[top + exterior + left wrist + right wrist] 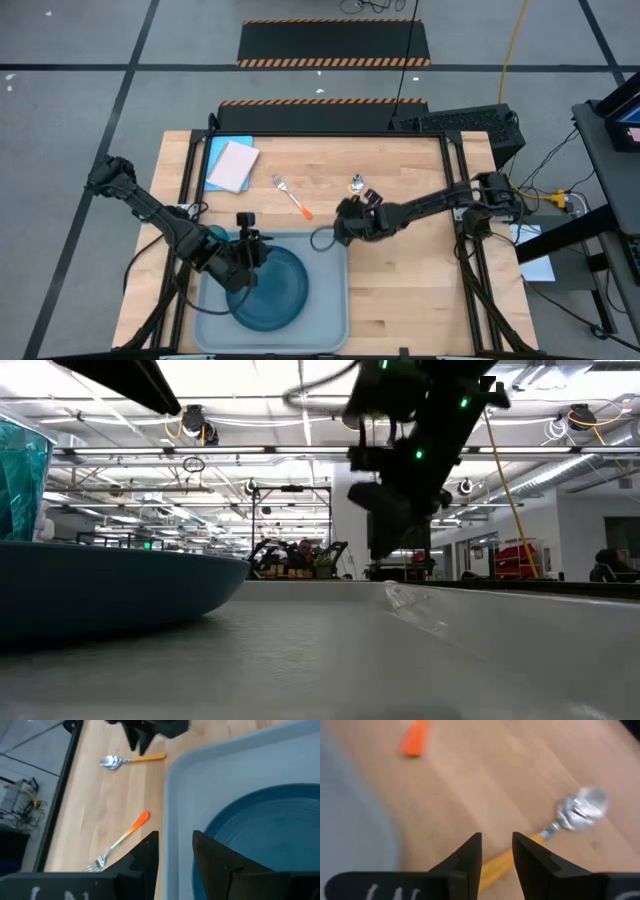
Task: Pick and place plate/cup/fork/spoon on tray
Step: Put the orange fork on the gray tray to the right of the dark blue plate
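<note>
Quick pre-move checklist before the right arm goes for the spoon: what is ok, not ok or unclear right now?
1. Plate on the tray: ok.
2. Spoon lying free on the table, apart from the fork: ok.
3. Right gripper lined up over the spoon's handle, fingers apart: ok.
4. Handle gripped yet: not ok, the fingers do not pinch it.
5. Left gripper at the tray's rim, clear of the spoon: ok.
6. Cup placed on the tray: cannot tell; it sits by the left gripper.

Bright, even overhead light, glaring ceiling lamps in the low view, motion-blurred spoon [580, 810] at the right wrist.
</note>
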